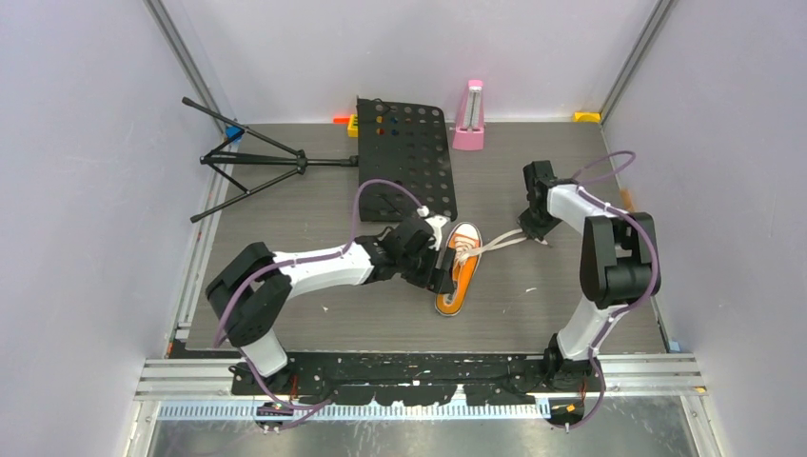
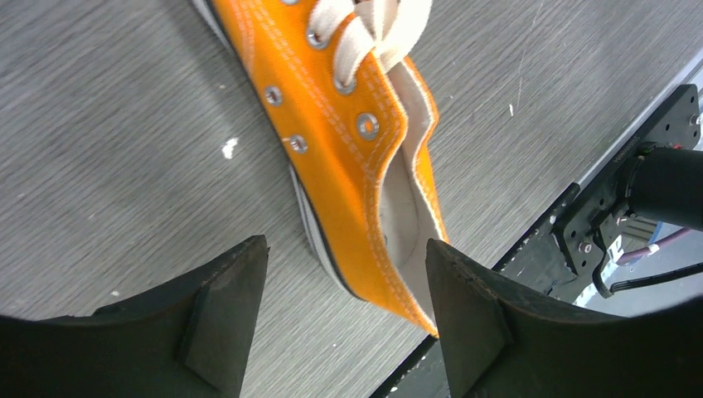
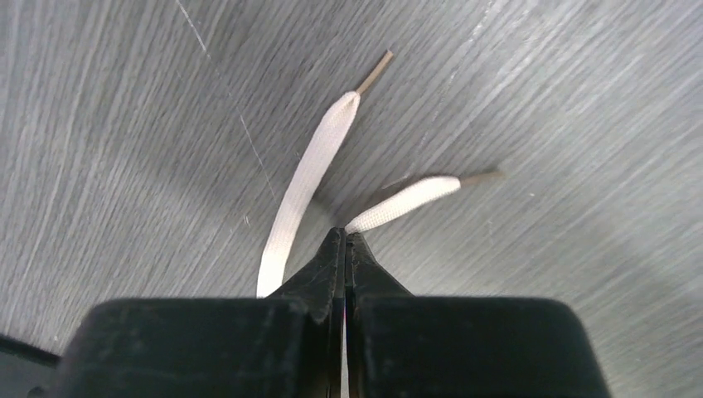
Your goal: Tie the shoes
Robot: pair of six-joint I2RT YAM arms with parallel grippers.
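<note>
One orange shoe point(image 1: 460, 269) with a white sole lies mid-table, its heel toward the near edge. Its white laces point(image 1: 504, 243) trail off to the right. My left gripper point(image 1: 440, 268) is open at the shoe's left side. In the left wrist view the heel of the shoe point(image 2: 365, 166) sits between the spread fingers of the left gripper point(image 2: 344, 249), with the right finger close to the collar. My right gripper point(image 1: 538, 228) is shut at the lace ends. In the right wrist view one lace end point(image 3: 406, 199) comes out from the tips of the right gripper point(image 3: 344, 234). The other lace end point(image 3: 303, 191) runs beside the left finger.
A black perforated music-stand plate point(image 1: 404, 157) lies behind the shoe, its folded tripod point(image 1: 247, 162) stretching left. A pink metronome point(image 1: 468, 119) stands at the back wall, and a yellow block point(image 1: 586, 116) sits in the back right corner. The black base rail point(image 2: 613, 191) runs along the near edge.
</note>
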